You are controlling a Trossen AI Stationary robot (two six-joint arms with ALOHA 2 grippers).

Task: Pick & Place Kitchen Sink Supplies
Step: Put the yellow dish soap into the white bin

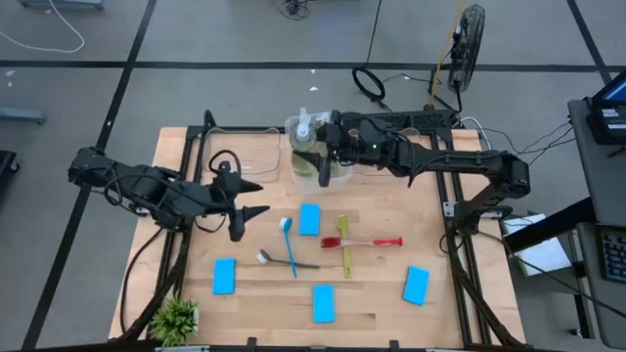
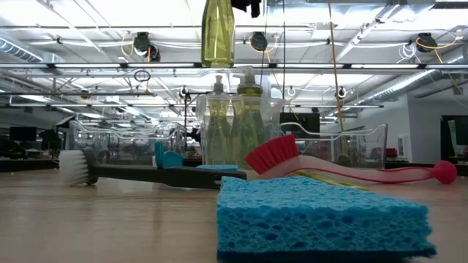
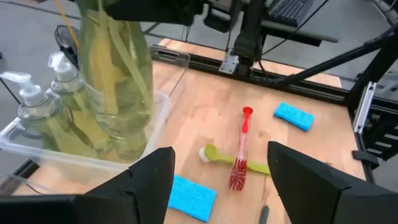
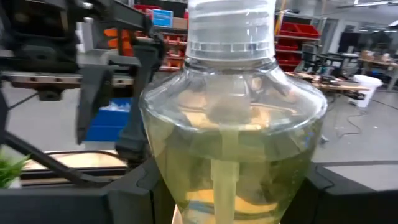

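Pale wooden table [image 1: 381, 284] on a grey floor, a workshop with ceiling rails behind. Near the far edge, a clear bin [image 1: 315, 166] holding soap bottles [image 2: 234, 124], pump tops up. Above that bin, right gripper [image 1: 328, 152] pinching another bottle [image 4: 233, 124] by its body, hanging neck-up clear of the table; in the low view, visible at the top edge above the binned bottles [image 2: 218, 33]. Left gripper [image 1: 252, 198] over the table's left half, near the bin, fingers [image 3: 140, 183] spread with nothing between.

On the boards: four blue sponges — one [image 1: 309, 219] just in front of the bin, one [image 1: 224, 276] toward the left, one [image 1: 324, 302] near the front edge, one [image 1: 416, 285] to the right. Between them, brushes in a loose cluster: blue [image 1: 290, 244] crossing grey [image 1: 286, 261], yellow-green [image 1: 345, 244] crossing red [image 1: 364, 242]. Small plant [image 1: 176, 318] at the front-left corner. Second clear bin [image 1: 245, 156] left of the first, contents not discernible.
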